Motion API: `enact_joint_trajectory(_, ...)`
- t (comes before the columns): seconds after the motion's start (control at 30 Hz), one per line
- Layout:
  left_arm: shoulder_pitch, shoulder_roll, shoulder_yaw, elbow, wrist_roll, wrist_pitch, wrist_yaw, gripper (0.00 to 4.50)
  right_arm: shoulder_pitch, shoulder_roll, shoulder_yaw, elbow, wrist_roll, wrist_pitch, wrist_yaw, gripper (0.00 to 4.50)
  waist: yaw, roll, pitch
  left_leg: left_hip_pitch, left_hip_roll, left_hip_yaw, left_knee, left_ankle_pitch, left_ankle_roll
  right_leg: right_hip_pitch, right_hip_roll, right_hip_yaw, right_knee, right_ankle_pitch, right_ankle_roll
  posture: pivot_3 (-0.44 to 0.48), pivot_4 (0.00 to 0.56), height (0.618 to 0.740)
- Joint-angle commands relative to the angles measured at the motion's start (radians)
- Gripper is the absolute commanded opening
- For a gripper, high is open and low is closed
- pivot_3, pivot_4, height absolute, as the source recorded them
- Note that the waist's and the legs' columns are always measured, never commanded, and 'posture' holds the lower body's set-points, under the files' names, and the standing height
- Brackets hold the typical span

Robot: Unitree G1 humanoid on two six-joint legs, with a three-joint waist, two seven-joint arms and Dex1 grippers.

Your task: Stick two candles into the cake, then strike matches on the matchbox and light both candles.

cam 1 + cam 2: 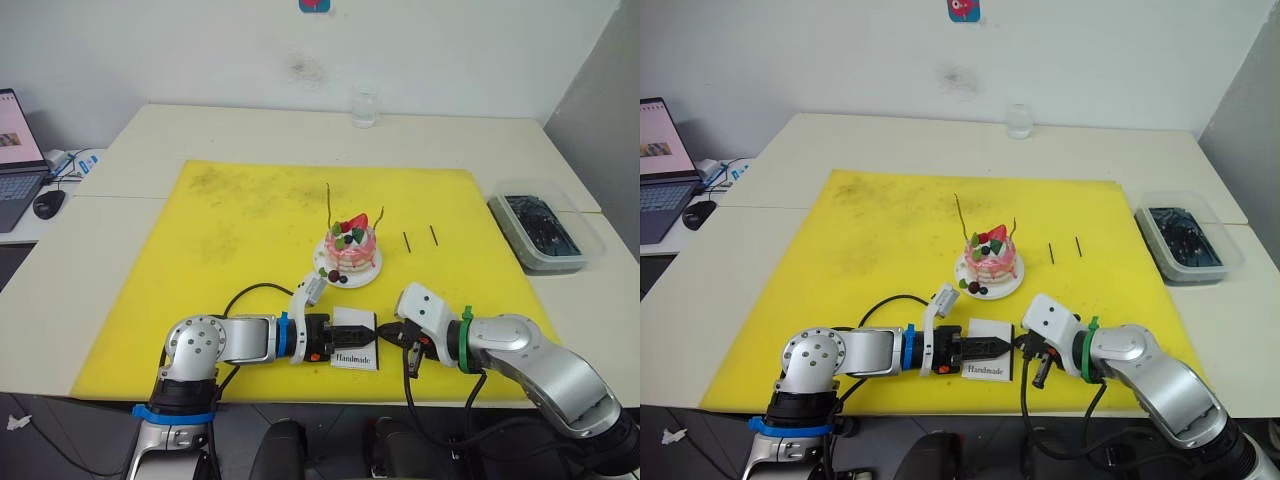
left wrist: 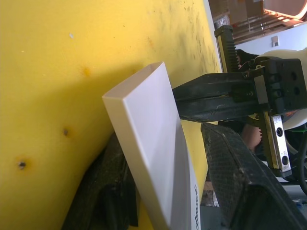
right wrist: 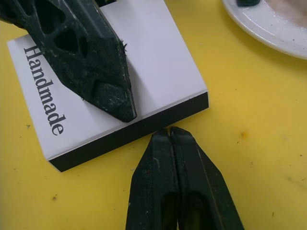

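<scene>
Matchbox (image 3: 110,86), flat white card with black "Handmade" print and dark side edges, lies on the yellow mat (image 1: 230,230) near the small round pink cake (image 1: 350,250), which holds two thin olive candles (image 1: 329,205). Left gripper (image 1: 990,347) is part open around the matchbox. Right gripper (image 3: 169,136), fingers pressed together, touches its dark edge.

A cream-white table (image 1: 120,250) carries a large yellow rectangular mat (image 1: 230,250); beyond the grippers near its front edge, a clear glass (image 1: 365,109) stands far back and a clear plastic tub of dark items (image 1: 545,232) sits to the right.
</scene>
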Motion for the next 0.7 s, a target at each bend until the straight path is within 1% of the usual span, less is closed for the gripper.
enact_joint_trajectory(0.03, 0.011, 0.004, -0.003, 0.016, 0.047, 0.012, 0.013, 2.28, -0.011, 0.003, 0.0, -0.032, 0.019, -0.002, 0.007, 0.0, 0.0, 0.0, 0.0, 0.0, 0.0, 0.0, 0.0, 0.0, 0.0, 0.0, 0.0, 0.0, 0.0, 0.0, 0.0, 0.0, 0.15, 0.74)
enact_joint_trajectory(0.07, 0.01, 0.005, -0.004, 0.016, 0.05, 0.013, 0.013, 1.87, -0.011, 0.003, 0.0, -0.032, 0.019, -0.001, 0.006, 0.0, 0.0, 0.0, 0.0, 0.0, 0.0, 0.0, 0.0, 0.0, 0.0, 0.0, 0.0, 0.0, 0.0, 0.0, 0.0, 0.0, 0.15, 0.74)
enact_joint_trajectory(0.13, 0.011, 0.005, -0.006, 0.013, 0.059, 0.014, 0.01, 1.35, -0.01, 0.004, -0.001, -0.033, 0.019, 0.0, 0.005, 0.0, 0.0, 0.0, 0.0, 0.0, 0.0, 0.0, 0.0, 0.0, 0.0, 0.0, 0.0, 0.0, 0.0, 0.0, 0.0, 0.0, 0.15, 0.74)
enact_joint_trajectory(0.27, 0.011, 0.005, -0.007, 0.009, 0.076, 0.014, 0.004, 0.12, -0.009, 0.003, -0.005, -0.033, 0.02, 0.003, 0.005, 0.0, 0.0, 0.0, 0.0, 0.0, 0.0, 0.0, 0.0, 0.0, 0.0, 0.0, 0.0, 0.0, 0.0, 0.0, 0.0, 0.0, 0.15, 0.74)
enact_joint_trajectory(0.3, 0.011, 0.006, -0.008, 0.008, 0.079, 0.014, 0.003, 0.03, -0.008, 0.001, -0.006, -0.033, 0.02, 0.003, 0.004, 0.0, 0.0, 0.0, 0.0, 0.0, 0.0, 0.0, 0.0, 0.0, 0.0, 0.0, 0.0, 0.0, 0.0, 0.0, 0.0, 0.0, 0.15, 0.74)
enact_joint_trajectory(0.5, 0.011, 0.005, 0.001, -0.008, 0.071, 0.017, -0.009, 0.03, 0.007, -0.005, -0.07, -0.05, 0.032, 0.015, -0.015, 0.0, 0.0, 0.0, 0.0, 0.0, 0.0, 0.0, 0.0, 0.0, 0.0, 0.0, 0.0, 0.0, 0.0, 0.0, 0.0, 0.0, 0.15, 0.74)
enact_joint_trajectory(0.6, 0.008, 0.017, 0.015, -0.04, 0.033, 0.031, -0.038, 0.03, 0.015, -0.026, -0.134, -0.075, 0.056, 0.002, -0.007, 0.0, 0.0, 0.0, 0.0, -0.001, 0.0, 0.0, 0.0, 0.0, 0.0, 0.0, 0.0, 0.0, 0.0, 0.0, 0.0, 0.0, 0.15, 0.74)
enact_joint_trajectory(0.7, -0.001, 0.031, 0.049, -0.072, -0.036, 0.051, -0.066, 0.03, 0.04, -0.04, -0.196, -0.1, 0.068, -0.02, -0.01, 0.0, 0.0, -0.001, 0.001, -0.001, 0.0, 0.0, 0.0, 0.0, 0.0, -0.001, 0.0, 0.0, -0.001, 0.0, 0.0, 0.0, 0.15, 0.74)
